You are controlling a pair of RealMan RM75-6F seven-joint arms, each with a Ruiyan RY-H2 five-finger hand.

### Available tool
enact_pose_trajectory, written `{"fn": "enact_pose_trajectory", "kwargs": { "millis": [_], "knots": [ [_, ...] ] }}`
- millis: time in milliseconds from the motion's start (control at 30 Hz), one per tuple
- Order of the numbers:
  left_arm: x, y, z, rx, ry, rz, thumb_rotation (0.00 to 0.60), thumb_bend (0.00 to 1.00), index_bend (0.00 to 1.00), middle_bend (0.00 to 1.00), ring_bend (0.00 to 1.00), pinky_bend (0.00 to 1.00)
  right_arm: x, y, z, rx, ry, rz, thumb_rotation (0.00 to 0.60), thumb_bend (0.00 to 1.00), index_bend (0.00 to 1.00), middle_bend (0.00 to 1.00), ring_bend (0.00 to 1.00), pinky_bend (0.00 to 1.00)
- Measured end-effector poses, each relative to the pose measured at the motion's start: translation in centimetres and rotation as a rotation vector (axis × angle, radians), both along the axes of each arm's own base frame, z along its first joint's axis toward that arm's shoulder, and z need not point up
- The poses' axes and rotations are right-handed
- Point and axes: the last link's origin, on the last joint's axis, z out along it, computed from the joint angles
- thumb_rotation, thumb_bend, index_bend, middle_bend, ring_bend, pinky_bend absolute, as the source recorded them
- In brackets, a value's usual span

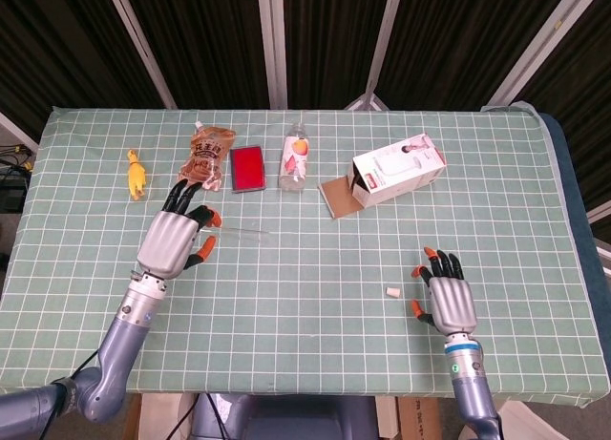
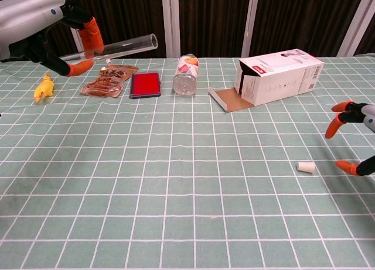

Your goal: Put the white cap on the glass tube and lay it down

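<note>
My left hand (image 1: 175,243) (image 2: 44,25) holds the clear glass tube (image 2: 120,46) (image 1: 239,233) pinched between thumb and finger, lifted well above the table and roughly level, its open end pointing right. The small white cap (image 1: 391,291) (image 2: 305,167) lies on its side on the green checked cloth, right of centre. My right hand (image 1: 445,301) (image 2: 354,135) is just right of the cap, fingers spread and holding nothing, with the thumb and a fingertip either side of the gap facing the cap.
Along the far side lie a yellow toy (image 1: 136,176), a brown snack pouch (image 1: 206,157), a red case (image 1: 247,167), a bottle on its side (image 1: 295,157) and an opened white box (image 1: 396,169) with its flap down.
</note>
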Motion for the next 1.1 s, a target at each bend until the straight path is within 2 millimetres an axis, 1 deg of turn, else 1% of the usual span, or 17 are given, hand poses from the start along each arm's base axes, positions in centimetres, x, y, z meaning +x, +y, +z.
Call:
{"fn": "enact_pose_trajectory", "kwargs": {
  "millis": [167, 333, 533, 667, 900, 1100],
  "knots": [
    [-0.4, 0.2, 0.2, -0.004, -0.003, 0.009, 0.6, 0.76, 0.49, 0.49, 0.09, 0.0, -0.1, -0.3, -1.3, 0.005, 0.006, -0.029, 0.6, 0.36, 0.4, 0.11, 0.0, 0.0],
    [-0.7, 0.4, 0.3, -0.003, -0.006, 0.013, 0.6, 0.76, 0.49, 0.49, 0.09, 0.0, 0.1, -0.4, -2.1, 0.009, 0.003, -0.034, 0.6, 0.36, 0.4, 0.11, 0.0, 0.0],
    [-0.9, 0.5, 0.3, -0.001, -0.004, 0.019, 0.6, 0.76, 0.49, 0.49, 0.09, 0.0, 0.6, -0.3, -3.0, 0.02, -0.005, -0.032, 0.6, 0.36, 0.44, 0.13, 0.0, 0.0],
    [-1.1, 0.6, 0.3, 0.001, -0.005, 0.022, 0.6, 0.76, 0.49, 0.49, 0.09, 0.0, 0.7, -0.4, -3.8, 0.026, -0.005, -0.04, 0.6, 0.36, 0.45, 0.14, 0.0, 0.0],
    [-1.2, 0.9, 0.2, 0.005, -0.005, 0.03, 0.6, 0.76, 0.49, 0.49, 0.09, 0.0, 0.9, -0.7, -4.5, 0.028, -0.006, -0.045, 0.6, 0.36, 0.45, 0.14, 0.0, 0.0],
    [-1.3, 1.1, 0.2, 0.006, -0.003, 0.032, 0.6, 0.76, 0.49, 0.49, 0.09, 0.0, 0.8, -0.9, -4.7, 0.028, -0.008, -0.053, 0.6, 0.36, 0.52, 0.17, 0.0, 0.0]
  ]
}}
